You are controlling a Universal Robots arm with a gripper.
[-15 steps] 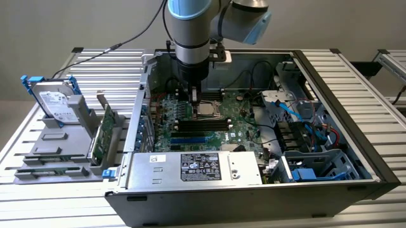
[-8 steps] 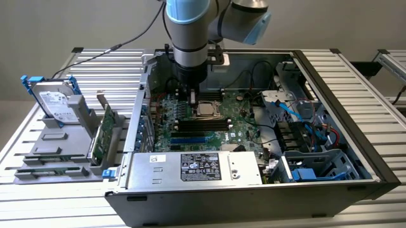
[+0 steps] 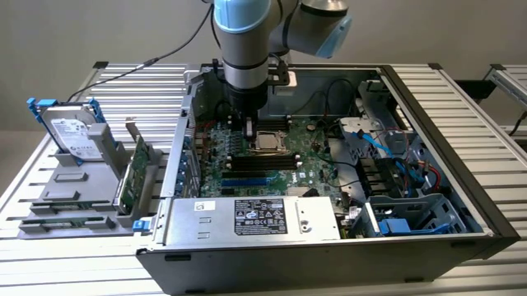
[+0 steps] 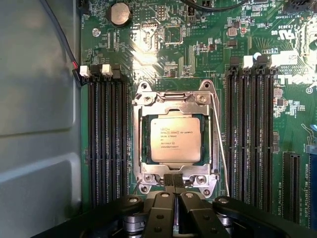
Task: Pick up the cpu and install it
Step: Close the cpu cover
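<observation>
An open case [image 3: 288,268] is lying on a slatted table [image 3: 461,92]. It is holding a green motherboard [image 3: 309,154] on its floor and a power supply [image 3: 255,217] along the near wall. A drive cage [image 3: 411,216] is sitting in the corner at the exterior view's right, with blue cables [image 3: 381,148] running behind it. Outside the case, at the exterior view's left, a grey holder [image 3: 70,197] is carrying a hard drive [image 3: 73,137] standing on edge in a blue bracket [image 3: 33,108]. Green cards [image 3: 132,176] are standing upright in slots beside it.

On the motherboard, the socket [image 4: 176,101] is holding the cpu [image 4: 175,140]. The chip is sitting flat and square inside the metal frame, silver top facing up, with memory slots [image 4: 106,139] flanking the socket on both sides.

The arm [image 3: 247,49] is reaching down into the case, and the gripper [image 4: 175,184] is hanging just over the edge of the frame. Its fingers are pressing together with nothing between them. The cpu is lying just beyond the fingertips and apart from them, with the frame's rim between chip and tips. Whether the tips are touching that rim I cannot tell.
</observation>
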